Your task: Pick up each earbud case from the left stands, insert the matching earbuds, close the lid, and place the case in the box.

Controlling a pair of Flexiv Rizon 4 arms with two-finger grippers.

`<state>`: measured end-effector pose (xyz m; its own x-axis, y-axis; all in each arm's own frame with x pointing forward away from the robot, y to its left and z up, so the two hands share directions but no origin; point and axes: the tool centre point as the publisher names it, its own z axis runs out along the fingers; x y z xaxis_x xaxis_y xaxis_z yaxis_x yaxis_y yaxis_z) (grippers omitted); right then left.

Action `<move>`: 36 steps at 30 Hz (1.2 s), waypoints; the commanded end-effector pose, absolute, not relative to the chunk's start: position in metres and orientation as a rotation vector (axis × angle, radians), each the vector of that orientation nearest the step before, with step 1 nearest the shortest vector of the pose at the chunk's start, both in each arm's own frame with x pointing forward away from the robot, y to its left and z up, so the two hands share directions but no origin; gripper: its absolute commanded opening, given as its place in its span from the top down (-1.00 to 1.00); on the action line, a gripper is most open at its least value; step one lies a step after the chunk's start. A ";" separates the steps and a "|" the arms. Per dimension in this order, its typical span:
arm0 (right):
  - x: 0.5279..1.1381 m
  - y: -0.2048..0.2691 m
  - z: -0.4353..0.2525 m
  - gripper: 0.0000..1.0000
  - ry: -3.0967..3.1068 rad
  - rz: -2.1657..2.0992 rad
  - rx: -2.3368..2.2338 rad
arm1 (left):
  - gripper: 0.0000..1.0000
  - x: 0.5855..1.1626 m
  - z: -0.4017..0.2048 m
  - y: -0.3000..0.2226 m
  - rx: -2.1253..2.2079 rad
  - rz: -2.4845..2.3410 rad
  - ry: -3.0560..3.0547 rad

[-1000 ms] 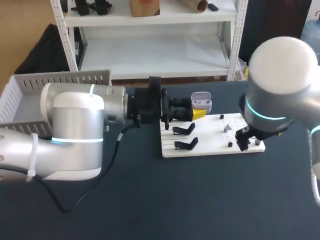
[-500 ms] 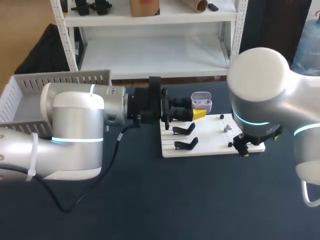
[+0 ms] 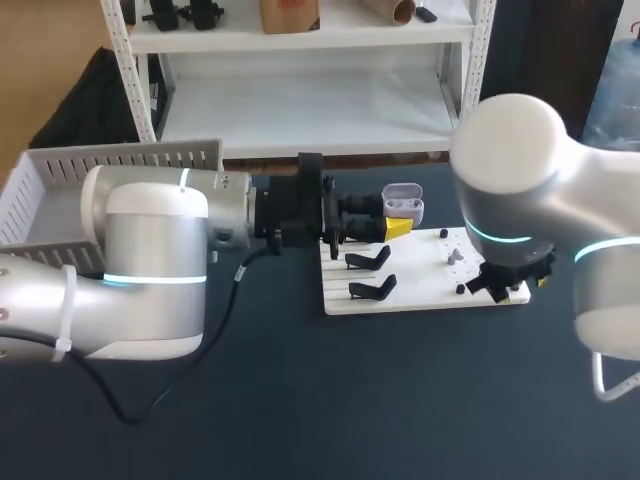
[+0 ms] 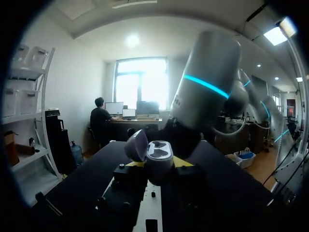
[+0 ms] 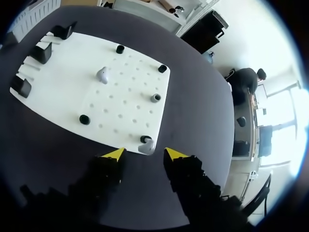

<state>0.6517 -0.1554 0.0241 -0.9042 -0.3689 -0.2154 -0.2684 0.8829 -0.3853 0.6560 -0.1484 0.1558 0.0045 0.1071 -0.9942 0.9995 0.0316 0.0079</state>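
Lilac plastic earbud case (image 3: 403, 203), lid open, is clamped in my left gripper (image 3: 390, 222) at the flat white board's (image 3: 400, 297) far edge. My right gripper (image 5: 142, 153), fingers apart, has shifted over a grey earbud (image 5: 146, 146).

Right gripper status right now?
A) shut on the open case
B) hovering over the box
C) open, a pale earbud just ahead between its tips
C: the right wrist view shows the right gripper open, its yellow tips flanking a pale earbud at the white board's edge.
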 end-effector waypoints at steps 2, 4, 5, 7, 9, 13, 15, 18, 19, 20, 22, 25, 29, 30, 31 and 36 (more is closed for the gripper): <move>0.658 -0.154 0.023 0.04 2.776 -0.513 -0.443 | 1.00 0.656 0.155 -0.148 1.262 -1.126 1.295; 0.659 -0.156 0.023 0.07 2.777 -0.523 -0.423 | 1.00 0.656 0.155 -0.148 1.262 -1.126 1.295; 0.659 -0.156 0.023 0.14 2.780 -0.523 -0.403 | 1.00 0.656 0.155 -0.148 1.262 -1.126 1.295; 0.659 -0.157 0.023 0.18 2.779 -0.525 -0.402 | 1.00 0.656 0.155 -0.148 1.262 -1.126 1.295; 0.659 -0.160 0.024 0.18 2.780 -0.526 -0.388 | 1.00 0.656 0.155 -0.148 1.262 -1.126 1.295; 0.657 -0.162 0.024 0.17 2.785 -0.521 -0.377 | 1.00 0.656 0.155 -0.148 1.262 -1.126 1.295; 0.656 -0.162 0.022 0.18 2.788 -0.521 -0.376 | 1.00 0.656 0.155 -0.148 1.262 -1.126 1.295; 0.656 -0.162 0.020 0.20 2.792 -0.516 -0.373 | 1.00 0.656 0.155 -0.148 1.262 -1.126 1.295; 0.657 -0.161 0.020 0.21 2.793 -0.515 -0.372 | 1.00 0.656 0.155 -0.148 1.262 -1.126 1.295; 0.657 -0.160 0.020 0.22 2.795 -0.514 -0.372 | 1.00 0.656 0.155 -0.148 1.262 -1.126 1.295; 0.657 -0.159 0.019 0.28 2.797 -0.513 -0.371 | 1.00 0.656 0.155 -0.148 1.262 -1.126 1.295; 0.658 -0.159 0.018 0.38 2.800 -0.507 -0.357 | 1.00 0.656 0.155 -0.148 1.262 -1.126 1.295; 0.659 -0.158 0.018 0.34 2.805 -0.507 -0.345 | 1.00 0.656 0.155 -0.148 1.262 -1.126 1.295; 0.659 -0.158 0.018 0.36 2.806 -0.507 -0.343 | 1.00 0.656 0.155 -0.148 1.262 -1.126 1.295; 0.659 -0.158 0.018 0.36 2.806 -0.507 -0.342 | 1.00 0.656 0.155 -0.148 1.262 -1.126 1.295; 0.661 -0.155 0.018 0.27 2.809 -0.501 -0.337 | 1.00 0.656 0.155 -0.148 1.262 -1.126 1.295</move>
